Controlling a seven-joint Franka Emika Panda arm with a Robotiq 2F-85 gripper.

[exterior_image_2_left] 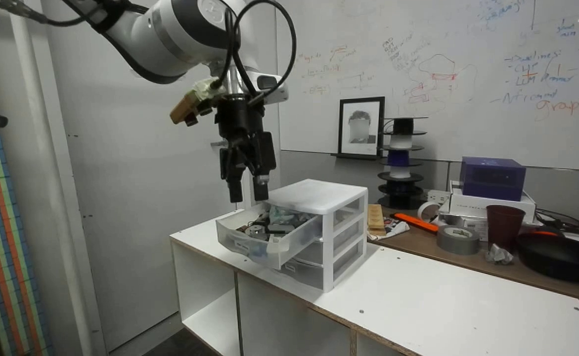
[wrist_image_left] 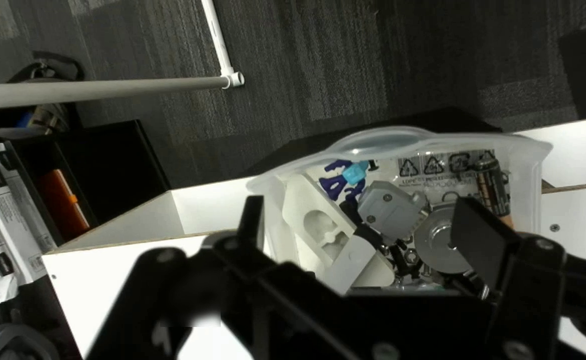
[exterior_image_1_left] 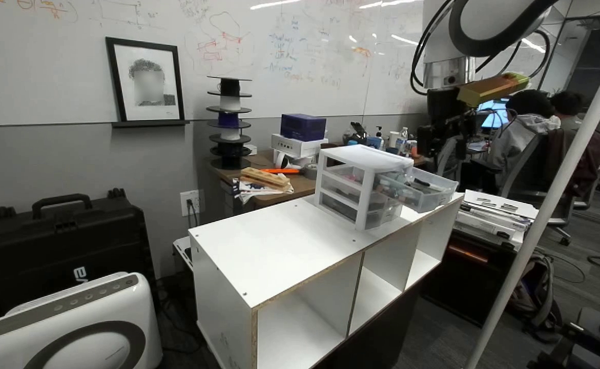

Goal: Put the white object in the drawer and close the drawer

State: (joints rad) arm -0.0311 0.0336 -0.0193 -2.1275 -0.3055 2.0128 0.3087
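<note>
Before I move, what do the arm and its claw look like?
The Franka Panda arm is white with black curved bands, a silver wrist collar and looping black cables. The claw is black, with two blocky fingers; a gold-brown block juts out near the collar.

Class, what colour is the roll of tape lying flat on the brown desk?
Grey; the roll of tape shows best in an exterior view.
</note>
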